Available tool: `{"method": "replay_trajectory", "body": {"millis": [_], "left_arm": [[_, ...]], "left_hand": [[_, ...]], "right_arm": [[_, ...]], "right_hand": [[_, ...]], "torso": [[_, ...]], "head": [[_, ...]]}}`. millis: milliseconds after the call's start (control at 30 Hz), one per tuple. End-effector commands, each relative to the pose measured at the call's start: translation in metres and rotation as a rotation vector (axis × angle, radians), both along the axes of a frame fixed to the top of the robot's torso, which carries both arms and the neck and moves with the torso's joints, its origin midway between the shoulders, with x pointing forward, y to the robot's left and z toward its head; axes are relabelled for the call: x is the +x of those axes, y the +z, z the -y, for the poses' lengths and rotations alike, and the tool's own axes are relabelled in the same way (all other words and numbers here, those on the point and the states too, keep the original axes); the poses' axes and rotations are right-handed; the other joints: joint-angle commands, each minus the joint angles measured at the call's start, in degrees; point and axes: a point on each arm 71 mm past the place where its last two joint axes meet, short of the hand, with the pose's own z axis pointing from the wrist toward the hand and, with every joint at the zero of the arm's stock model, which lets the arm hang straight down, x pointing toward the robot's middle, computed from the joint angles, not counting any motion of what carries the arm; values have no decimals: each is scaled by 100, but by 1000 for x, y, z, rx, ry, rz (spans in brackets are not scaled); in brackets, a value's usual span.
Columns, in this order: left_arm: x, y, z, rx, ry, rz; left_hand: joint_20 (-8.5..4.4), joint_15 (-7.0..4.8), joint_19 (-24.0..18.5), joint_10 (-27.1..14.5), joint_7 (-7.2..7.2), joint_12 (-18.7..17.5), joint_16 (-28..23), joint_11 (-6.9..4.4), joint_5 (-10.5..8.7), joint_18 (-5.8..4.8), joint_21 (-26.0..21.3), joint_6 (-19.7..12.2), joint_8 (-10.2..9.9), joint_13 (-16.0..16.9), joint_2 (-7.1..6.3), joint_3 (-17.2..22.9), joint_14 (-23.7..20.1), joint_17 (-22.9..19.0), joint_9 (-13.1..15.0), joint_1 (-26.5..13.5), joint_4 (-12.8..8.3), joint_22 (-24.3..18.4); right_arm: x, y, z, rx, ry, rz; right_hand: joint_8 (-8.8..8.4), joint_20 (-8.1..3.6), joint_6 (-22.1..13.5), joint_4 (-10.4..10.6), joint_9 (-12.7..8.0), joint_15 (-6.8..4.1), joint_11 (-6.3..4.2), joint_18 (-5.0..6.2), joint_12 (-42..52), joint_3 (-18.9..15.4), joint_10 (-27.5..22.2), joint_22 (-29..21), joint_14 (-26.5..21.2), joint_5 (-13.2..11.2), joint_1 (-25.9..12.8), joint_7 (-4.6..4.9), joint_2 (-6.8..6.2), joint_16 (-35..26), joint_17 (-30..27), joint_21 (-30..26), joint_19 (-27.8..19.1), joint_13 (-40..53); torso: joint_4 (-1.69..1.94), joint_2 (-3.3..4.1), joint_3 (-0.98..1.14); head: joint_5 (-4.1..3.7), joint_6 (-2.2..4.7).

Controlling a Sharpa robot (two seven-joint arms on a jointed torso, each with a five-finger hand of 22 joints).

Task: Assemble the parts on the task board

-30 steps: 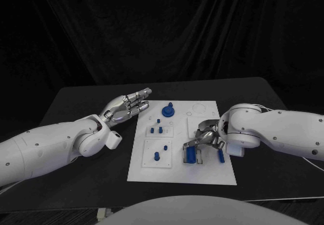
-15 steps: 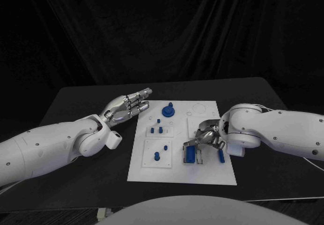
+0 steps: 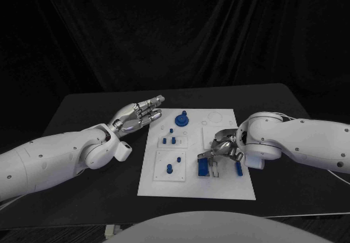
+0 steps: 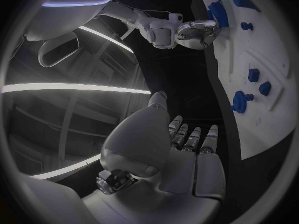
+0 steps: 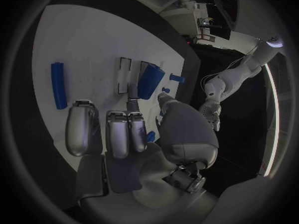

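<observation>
Right hand (image 3: 222, 148) rests over the task board (image 3: 222, 190), fingers (image 5: 118, 132) touching a flat blue part (image 3: 205, 167) but gripping nothing; left hand (image 3: 137, 115) hovers spread, empty.

Two bulky, glossy white arms dotted with small dark screws are seen, each ended by a silver metallic left hand (image 3: 136, 116) or right hand (image 3: 221, 147); behind the latter, a thin cable is visible.

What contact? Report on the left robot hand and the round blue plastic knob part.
Apart. The head view shows bare white task board between the left robot hand and the round blue plastic knob part.
</observation>
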Motion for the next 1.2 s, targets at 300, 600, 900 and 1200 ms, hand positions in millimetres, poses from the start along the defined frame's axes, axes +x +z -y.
{"method": "replay_trajectory", "body": {"millis": [300, 600, 900, 1200], "left_arm": [[-1, 2, 2, -30, -16, 13], [-1, 2, 2, -30, -17, 12], [-2, 2, 0, -30, -12, 15], [-2, 3, -1, -35, -8, 23]], "left_hand": [[10, 60, 36, -6, 44, 13, -19, 28, 40, -59, 24, 1, 26, 3, 13, 49, 2, -10, 7, 68, -4, 7], [10, 65, 37, -7, 47, 13, -18, 31, 43, -63, 25, 5, 27, 3, 12, 52, 3, -9, 8, 73, -6, 9], [10, 68, 39, -5, 54, 19, -17, 36, 48, -68, 26, 31, 31, 5, 11, 56, 5, -8, 12, 79, -9, 11], [10, 71, 53, 7, 89, 38, -9, 68, 65, -91, 35, 111, 47, 9, 10, 77, 17, -2, 22, 105, -18, 33]], "right_arm": [[-2, -1, 0, -9, -3, -7], [-3, 1, 6, 6, -32, 20], [-13, 24, 19, 154, -41, 190], [-30, 52, 18, 278, 136, 590]], "right_hand": [[139, 20, -47, 174, 14, 34, 22, 85, 15, -641, 607, 1075, 602, -288, -312, -8, 114, 15, 1509, -57, 180, 1505], [185, 17, -72, 173, 2, 31, 19, 91, 15, -967, 607, 1071, 602, -201, -505, -10, 269, 15, 1509, -92, 176, 1505], [509, -14, -166, -4, 126, 1, -16, 59, 15, -1203, 607, 1128, 602, 791, 323, -48, 386, 15, 1509, 54, 234, 1505], [1360, -49, -799, -765, 686, -40, -77, -46, 15, -1051, 607, 1272, 602, 2008, 1978, -74, 381, 15, 1509, 546, 368, 1505]], "torso": [[1, 1, 1], [0, 1, -1], [3, 4, 0], [1, -2, 3]], "head": [[5, -1], [33, -1], [60, -1], [130, -1]]}}
